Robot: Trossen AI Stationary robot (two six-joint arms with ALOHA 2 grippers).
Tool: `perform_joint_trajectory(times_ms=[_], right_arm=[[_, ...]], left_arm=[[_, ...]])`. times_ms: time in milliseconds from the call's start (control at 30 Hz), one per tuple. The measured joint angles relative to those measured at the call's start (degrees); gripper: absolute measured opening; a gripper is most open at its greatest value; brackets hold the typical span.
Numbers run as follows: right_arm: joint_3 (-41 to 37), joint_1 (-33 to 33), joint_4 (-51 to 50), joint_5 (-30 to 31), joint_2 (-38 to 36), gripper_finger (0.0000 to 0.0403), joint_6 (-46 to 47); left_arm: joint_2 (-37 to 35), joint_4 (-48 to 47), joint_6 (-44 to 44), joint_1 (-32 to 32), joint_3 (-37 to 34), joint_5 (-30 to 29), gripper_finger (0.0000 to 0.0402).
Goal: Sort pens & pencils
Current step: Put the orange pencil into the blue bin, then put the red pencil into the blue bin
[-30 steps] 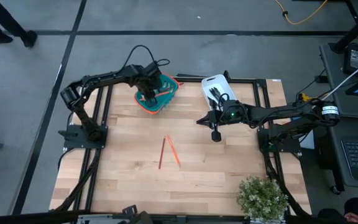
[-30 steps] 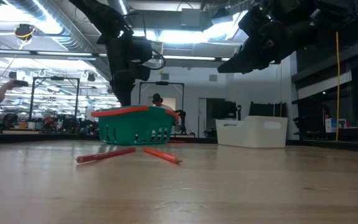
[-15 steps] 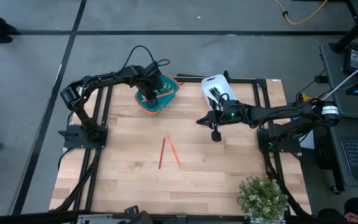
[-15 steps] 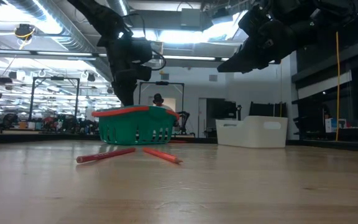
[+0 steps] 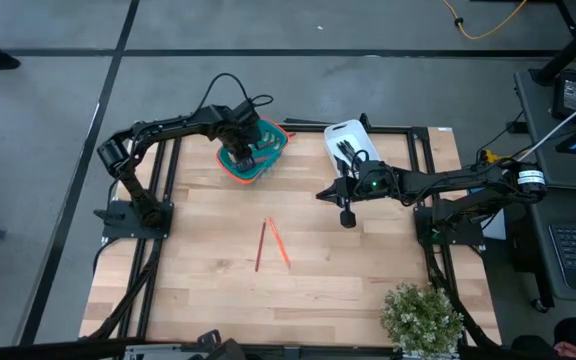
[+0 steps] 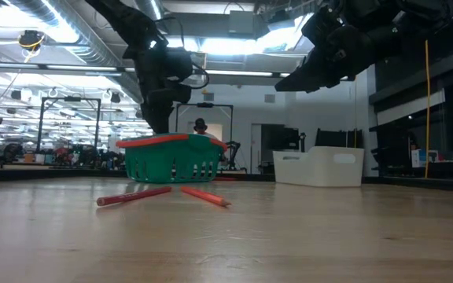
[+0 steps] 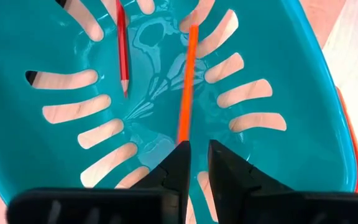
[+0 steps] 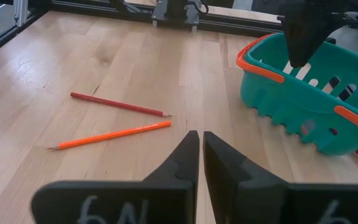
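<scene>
Two pencils lie on the floor of the teal basket (image 7: 291, 93): a red one (image 7: 122, 50) and an orange one (image 7: 188, 81). My left gripper (image 7: 199, 163) points down into the basket (image 5: 268, 148). It is open by a narrow gap with nothing between the fingers. Two more pencils, red (image 5: 260, 246) and orange (image 5: 279, 243), lie on the table's middle. Black pens (image 5: 346, 152) lie in the white tray (image 5: 340, 130). My right gripper (image 8: 199, 149) hovers shut, right of the table's middle (image 5: 320, 194). My left gripper's one fingertip (image 7: 180, 157) stands over the orange pencil's near end (image 7: 183, 134), which it hides. I cannot tell whether it touches the pencil. The pencil lies flat on the basket floor, beside the gap and not in it.
The basket has an orange rim (image 6: 171, 139) and stands at the far left of the wooden table (image 5: 198, 270). A potted plant (image 5: 423, 318) sits at the near right corner. Bare wood lies around the two loose pencils (image 8: 110, 135).
In the high view the orange streak under my left gripper's tips no longer shows. A person at the left of the low view has gone out of sight.
</scene>
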Motion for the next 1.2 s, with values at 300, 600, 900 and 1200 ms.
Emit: perform_joint_trajectory(times_ms=[300,600,900,1200], right_arm=[[0.0,-0.01,-0.07,0.0,0.0,0.0026,0.0],[0.0,0.0,-0.07,0.01,0.0,0.0026,-0.04],[0.01,-0.01,-0.07,0.02,0.0,0.0026,-0.1],[0.0,-0.01,-0.07,0.02,0.0,0.0026,-0.14]], left_arm=[[0.0,-0.05,1.66,0.0,0.0,-0.08,0.0056],[-0.02,-1.52,-0.3,-0.03,0.0,-0.08,0.0056],[-0.11,-6.17,-2.62,-0.26,1.69,-0.08,0.0057],[-1.79,-8.25,-0.74,-4.74,8.3,0.46,0.0057]])
